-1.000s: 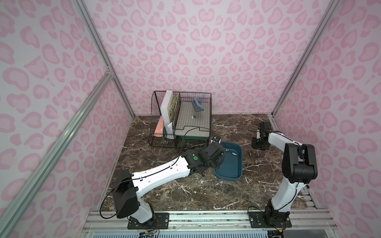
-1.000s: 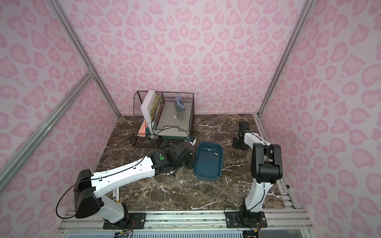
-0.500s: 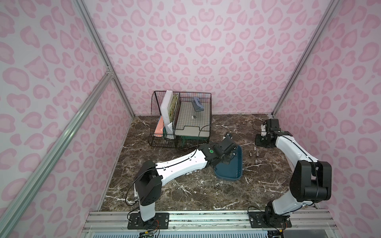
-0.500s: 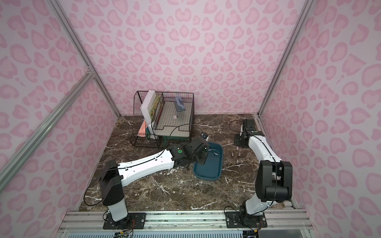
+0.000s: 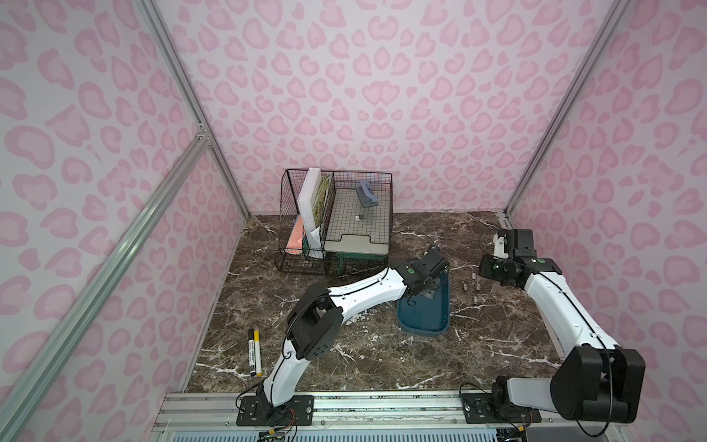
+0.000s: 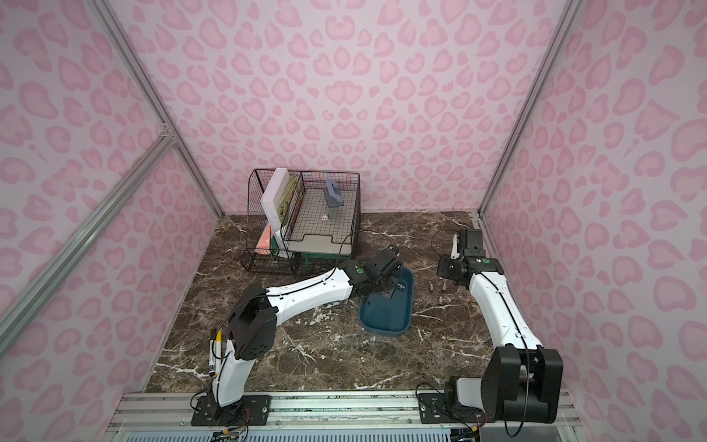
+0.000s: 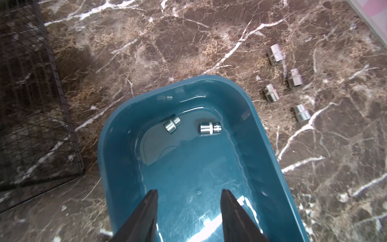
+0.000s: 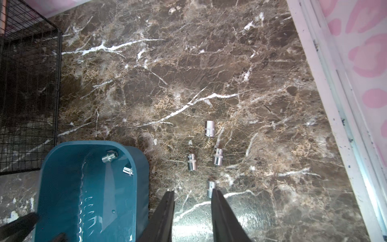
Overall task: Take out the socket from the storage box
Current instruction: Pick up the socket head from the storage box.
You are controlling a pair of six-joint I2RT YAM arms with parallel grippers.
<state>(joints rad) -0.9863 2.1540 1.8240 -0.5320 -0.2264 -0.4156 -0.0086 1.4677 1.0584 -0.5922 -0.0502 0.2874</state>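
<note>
The storage box point(image 5: 422, 319) point(image 7: 270, 134) is a shallow teal tub standing mid-table in both top views point(image 6: 386, 321). Two shiny sockets point(image 7: 172, 125) point(image 7: 209, 128) lie inside it at its far end, also visible in the right wrist view point(image 8: 110, 157) point(image 8: 128, 170). My left gripper point(image 7: 189, 191) hovers open above the box floor, holding nothing. Several more sockets point(image 8: 209, 128) point(image 5: 475, 287) lie on the marble to the right of the box. My right gripper point(image 8: 192, 191) stands open and empty over the table, beside the nearest of those sockets point(image 8: 210, 187).
A black wire-mesh organiser point(image 5: 336, 218) with books and a blue-grey item stands behind the box, close to its far left corner point(image 7: 31, 104). Two markers point(image 5: 253, 352) lie at the front left. A white frame rail point(image 8: 335, 104) and pink wall bound the right side.
My left arm has stretched to the right, bringing its gripper from beside the box to over its far end. The right arm's elbow has swung down and outward, with its gripper staying near the loose sockets.
</note>
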